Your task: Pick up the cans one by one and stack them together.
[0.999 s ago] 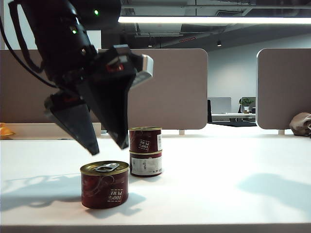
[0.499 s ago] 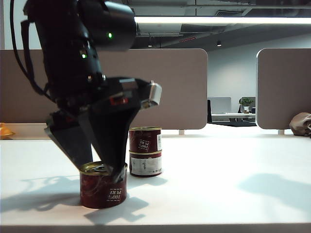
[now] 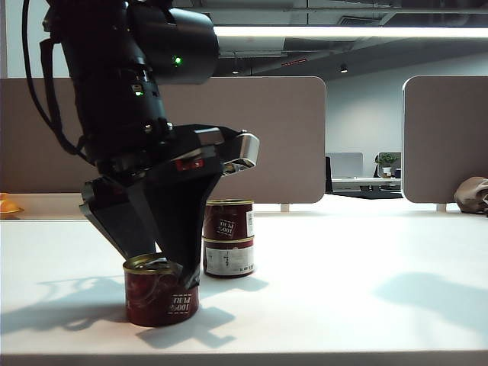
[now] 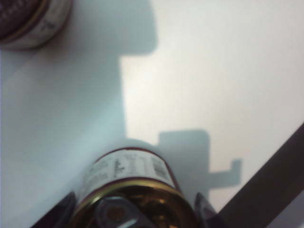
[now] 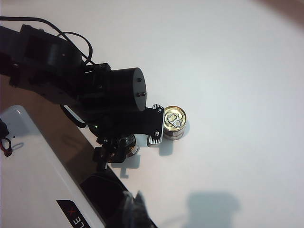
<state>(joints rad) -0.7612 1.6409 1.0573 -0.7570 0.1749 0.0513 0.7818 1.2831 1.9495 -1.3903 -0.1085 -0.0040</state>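
Three cans with dark red labels and gold lids are on the white table. Two are stacked: the upper can (image 3: 228, 219) sits on the white-labelled can (image 3: 229, 258), seen from above as one gold lid (image 5: 174, 121). The third can (image 3: 160, 301) (image 4: 128, 171) stands alone nearer the front. My left gripper (image 3: 164, 268) (image 4: 134, 209) is lowered over this can, closed on it, with a finger against each side of its rim. My right gripper (image 5: 135, 202) hangs shut and empty, high above the table and away from the cans.
Beige partitions (image 3: 267, 137) stand behind the table. An orange object (image 3: 8, 206) lies at the far left and a bag (image 3: 473, 194) at the far right. The stack (image 4: 28, 23) stands just behind the left gripper. A white base panel (image 5: 38, 166) lies under the left arm.
My left gripper has come down over the front can, its fingers now straddling the can's top and drawn slightly closer together. The right arm and the stack have not moved.
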